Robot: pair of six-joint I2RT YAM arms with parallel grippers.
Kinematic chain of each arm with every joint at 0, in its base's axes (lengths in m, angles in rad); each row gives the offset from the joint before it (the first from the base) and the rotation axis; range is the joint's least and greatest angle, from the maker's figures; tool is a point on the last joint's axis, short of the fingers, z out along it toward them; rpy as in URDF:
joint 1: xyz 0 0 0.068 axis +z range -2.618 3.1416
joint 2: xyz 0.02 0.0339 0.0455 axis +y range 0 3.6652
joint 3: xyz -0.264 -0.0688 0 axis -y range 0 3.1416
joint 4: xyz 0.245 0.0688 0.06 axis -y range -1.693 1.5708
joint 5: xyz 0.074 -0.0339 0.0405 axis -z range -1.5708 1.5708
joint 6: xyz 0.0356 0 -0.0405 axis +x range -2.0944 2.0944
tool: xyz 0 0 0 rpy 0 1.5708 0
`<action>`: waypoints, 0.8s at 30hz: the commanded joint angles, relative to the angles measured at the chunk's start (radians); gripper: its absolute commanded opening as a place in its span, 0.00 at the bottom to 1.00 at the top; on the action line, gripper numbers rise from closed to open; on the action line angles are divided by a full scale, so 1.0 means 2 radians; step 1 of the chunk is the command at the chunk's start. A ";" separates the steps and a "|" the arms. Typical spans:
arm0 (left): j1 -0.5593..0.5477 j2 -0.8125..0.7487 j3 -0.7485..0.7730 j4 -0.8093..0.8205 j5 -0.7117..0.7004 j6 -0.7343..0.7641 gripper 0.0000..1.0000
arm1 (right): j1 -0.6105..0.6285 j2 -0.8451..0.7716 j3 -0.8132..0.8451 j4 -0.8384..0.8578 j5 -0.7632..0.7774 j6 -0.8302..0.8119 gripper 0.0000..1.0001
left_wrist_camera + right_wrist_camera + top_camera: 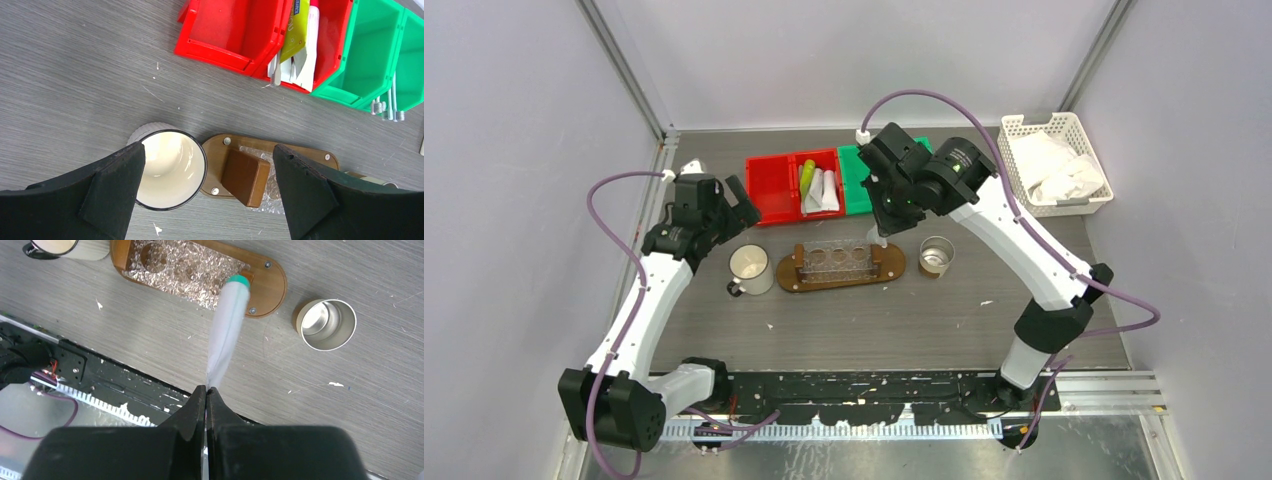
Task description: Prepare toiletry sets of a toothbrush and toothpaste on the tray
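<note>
My right gripper [206,389] is shut on the flat tail of a whitish toothpaste tube [227,325]. The tube hangs with its green cap down over the right end of the brown oval tray [270,285]. From above, this gripper [881,225] sits just behind the tray [894,268]. My left gripper [208,155] is open and holds nothing, above the cream mug [170,167] and the tray's left end [220,160]. A yellow-green tube [295,25] and white tubes [307,45] lie in a red bin. Pale toothbrushes [393,95] lie in a green bin [370,55].
A metal cup [936,255] stands right of the tray and the mug [751,268] left of it. An empty red bin [774,190] sits behind them. A white basket [1056,165] with white wrappings is at the back right. A brown block [246,177] stands on the tray's left end.
</note>
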 commanded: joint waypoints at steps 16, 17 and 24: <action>-0.015 0.008 0.005 0.018 -0.001 -0.004 1.00 | 0.012 0.020 -0.025 0.024 -0.033 -0.022 0.01; -0.015 0.007 0.004 0.019 -0.002 -0.003 1.00 | 0.011 0.022 -0.025 0.025 -0.033 -0.022 0.01; -0.015 0.009 0.000 0.022 -0.003 0.000 1.00 | 0.011 0.035 -0.018 0.030 -0.030 -0.027 0.01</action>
